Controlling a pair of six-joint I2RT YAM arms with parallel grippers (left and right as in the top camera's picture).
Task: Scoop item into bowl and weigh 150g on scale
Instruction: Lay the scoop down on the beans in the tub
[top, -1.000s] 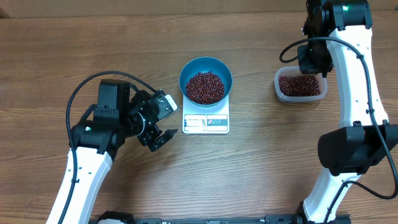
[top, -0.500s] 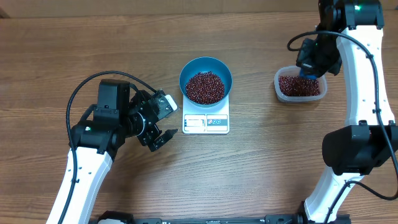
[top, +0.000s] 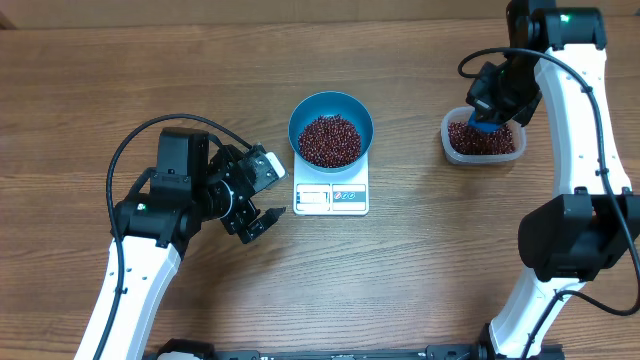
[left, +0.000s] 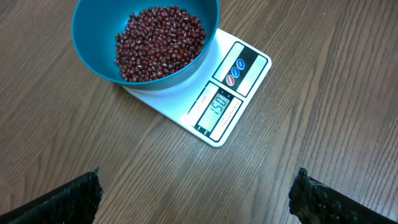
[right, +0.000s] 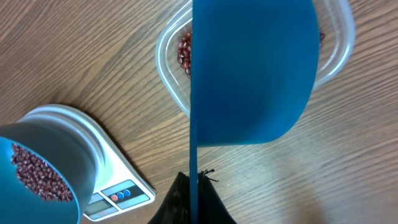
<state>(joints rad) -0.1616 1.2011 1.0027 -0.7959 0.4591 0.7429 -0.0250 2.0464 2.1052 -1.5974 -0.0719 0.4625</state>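
150 read off white digital scale (left: 249, 81) under round teal bowl (left: 93, 56) of small red-brown beans (left: 158, 40). Right claw (right: 193, 199) gripping blue scoop (right: 249, 68) over clear plastic tub (top: 447, 135); left claw (left: 196, 190) wide open nearby. Prob. done bar parking scoop.

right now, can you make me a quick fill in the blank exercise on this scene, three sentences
1. The bowl of beans sits on the white ____.
2. The right gripper is shut on the thin handle of a blue ____, held over the clear tub.
3. The left gripper holds nothing, its jaws standing wide ____.

Missing words: scale; scoop; open
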